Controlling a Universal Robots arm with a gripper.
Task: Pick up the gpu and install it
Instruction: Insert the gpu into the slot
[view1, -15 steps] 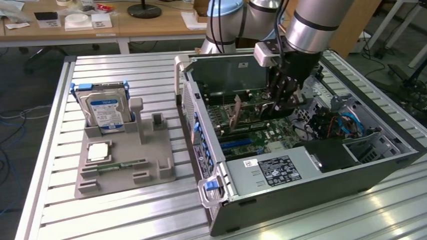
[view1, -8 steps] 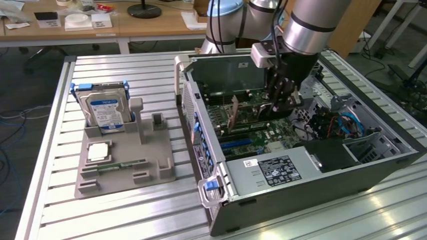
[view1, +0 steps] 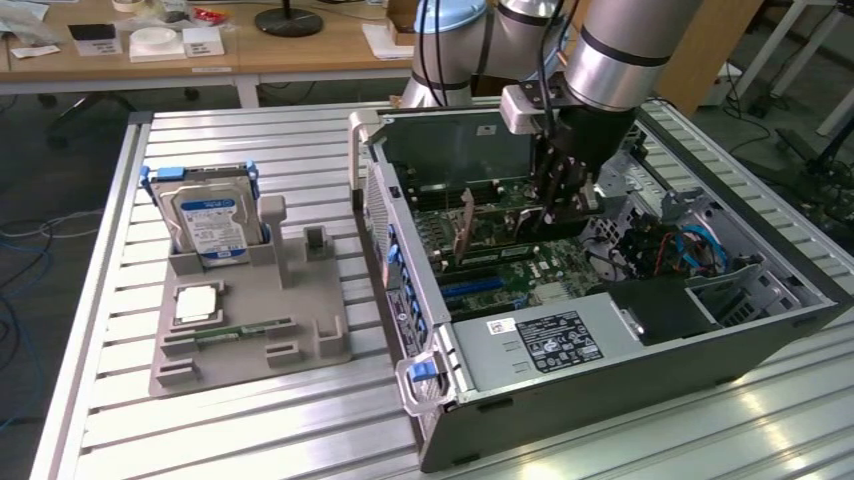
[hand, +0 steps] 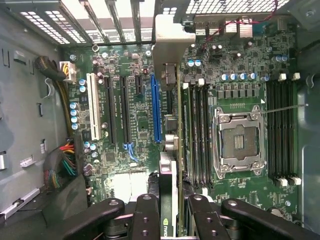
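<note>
Closest to the wrist camera, the black fingers (hand: 147, 220) are cut off by the frame edge. They are drawn in partway and pinch the gpu (hand: 169, 192) between them. The gpu faces us edge-on, so we make out only a thin strip with a green logo and, at its far end, a silver bracket (hand: 172, 45). Its faces and connector edge are hidden. Beneath it lies the board (hand: 240, 200), with a blue slot (hand: 156, 110) just beside the gpu's line. We cannot tell whether the gpu touches that slot or hangs above it. A bare socket (hand: 240, 140) sits on the gpu's other side.

In the exterior view, nearest is the open case (view1: 587, 390), lying on the slatted surface (view1: 267, 430). On the exterior view's left, apart from the case, a grey tray (view1: 314, 300) holds a flat stick (view1: 247, 328), hard to make out, and further back an upright drive (view1: 214, 220). Deeper in the case the arm (view1: 614, 60) reaches down, and the fingers (view1: 567, 200) hold the gpu (view1: 501, 225) upright over the board. The arm hides what lies behind them. Furthest off, a desk (view1: 307, 55) carries small things we cannot identify.
</note>
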